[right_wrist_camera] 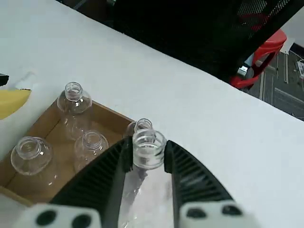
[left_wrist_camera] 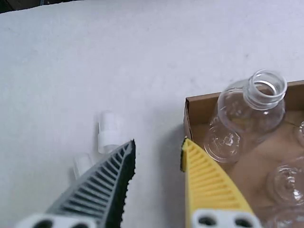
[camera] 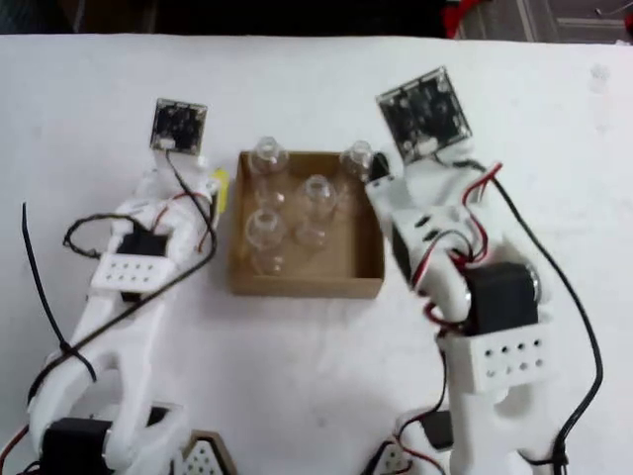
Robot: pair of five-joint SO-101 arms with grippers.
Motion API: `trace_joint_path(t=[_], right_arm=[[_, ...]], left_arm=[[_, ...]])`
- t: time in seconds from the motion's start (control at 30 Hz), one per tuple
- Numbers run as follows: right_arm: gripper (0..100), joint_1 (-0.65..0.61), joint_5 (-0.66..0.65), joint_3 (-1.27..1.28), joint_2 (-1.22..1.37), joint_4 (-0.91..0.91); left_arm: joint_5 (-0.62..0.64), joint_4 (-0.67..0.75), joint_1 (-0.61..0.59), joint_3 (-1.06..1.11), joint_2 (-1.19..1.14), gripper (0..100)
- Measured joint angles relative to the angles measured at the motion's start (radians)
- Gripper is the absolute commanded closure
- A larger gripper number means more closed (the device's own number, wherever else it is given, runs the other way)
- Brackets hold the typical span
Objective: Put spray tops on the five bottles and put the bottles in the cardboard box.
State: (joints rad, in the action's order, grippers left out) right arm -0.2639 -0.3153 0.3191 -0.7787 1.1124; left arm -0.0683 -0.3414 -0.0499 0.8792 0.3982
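The open brown cardboard box sits between the two arms on the white table, whose surface runs wide beyond the box's far wall. Three clear plastic bottles stand uncapped inside the box toward its left and middle, and brown floor shows in its near right part. A fourth uncapped bottle stands at the box's far right corner. The right wrist view shows the right gripper clamped on the neck of a fifth clear bottle beside that corner. The left wrist view shows the left gripper, its grey and yellow fingers spread apart, just outside the box's left wall. Two small white spray tops lie on the table nearby.
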Motion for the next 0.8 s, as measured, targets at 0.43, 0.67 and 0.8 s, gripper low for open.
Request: trace_joint_path(t=[0.43, 0.67, 0.8], right_arm=[[95.4, -0.017, 0.221, 0.437, -0.186, -0.442], [95.4, -0.018, 0.250, 0.793, -0.336, -0.684], [95.4, -0.029, 0.302, 0.999, -0.460, -0.822]], left_arm=[[0.000, 0.000, 0.000, 0.000, 0.000, 85], [0.000, 0.000, 0.000, 0.000, 0.000, 85], [0.000, 0.000, 0.000, 0.000, 0.000, 85]])
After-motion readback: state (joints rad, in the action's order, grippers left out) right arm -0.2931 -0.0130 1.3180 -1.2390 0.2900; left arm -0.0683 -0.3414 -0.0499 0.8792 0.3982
